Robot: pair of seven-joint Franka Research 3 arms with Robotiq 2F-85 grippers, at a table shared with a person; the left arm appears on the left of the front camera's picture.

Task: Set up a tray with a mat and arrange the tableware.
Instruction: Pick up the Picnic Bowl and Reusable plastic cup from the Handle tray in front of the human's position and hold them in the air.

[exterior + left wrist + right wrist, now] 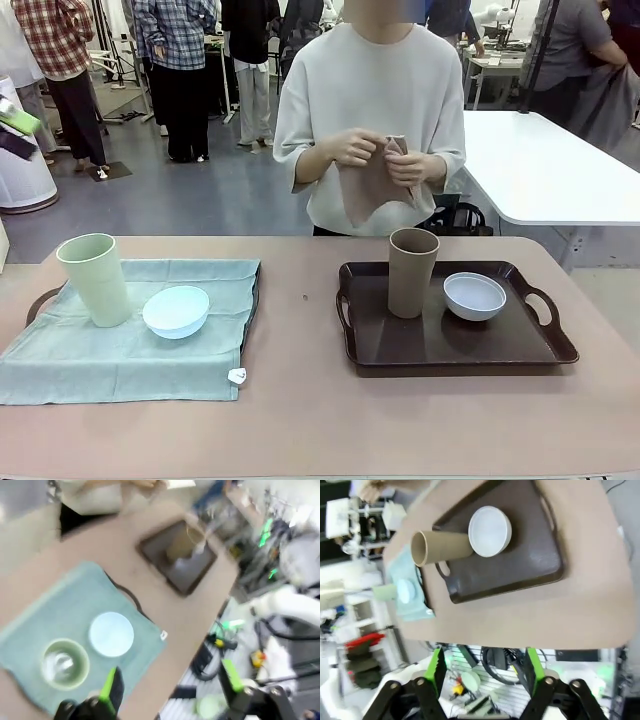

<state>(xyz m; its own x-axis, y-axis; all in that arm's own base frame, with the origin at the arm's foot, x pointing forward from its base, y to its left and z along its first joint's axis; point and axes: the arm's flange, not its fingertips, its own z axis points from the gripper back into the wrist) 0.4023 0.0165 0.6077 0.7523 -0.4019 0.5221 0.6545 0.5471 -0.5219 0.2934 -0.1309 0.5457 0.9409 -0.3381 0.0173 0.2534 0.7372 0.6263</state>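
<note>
A brown table (300, 420), seen from the front. At lower left, a tray (38, 300) lies under a pale green mat (120, 360). The pale green tumbler (95, 280) stands upright on the mat, with the light blue bowl (176, 310) just beside it. Right of centre, a dark brown tray (450, 360) has no mat. The brown tumbler (412, 272) and the white bowl (474, 296) stand directly on it, close together. At upper centre, a person's hands (350, 147) hold a brown cloth (372, 185) beyond the table's far edge.

The cloth probably belongs under the tableware on the brown tray, so the tumbler and bowl would have to come off first. The tall brown tumbler seems likeliest to tip, whether a claw nudges its rim or the cloth drags against it. Claws and the person's hands could also collide over that tray.

The front view gives the person and the cloth. The left wrist view is blurred and looks straight down into the green tumbler at lower left. At its bottom edge the left claw (169, 680) is spread wide and empty. The right wrist view looks down on the brown tray at the top of the frame, with the tumbler's open mouth showing. At the bottom the right claw (484, 669) is open and holds nothing, seen past the table's edge.
</note>
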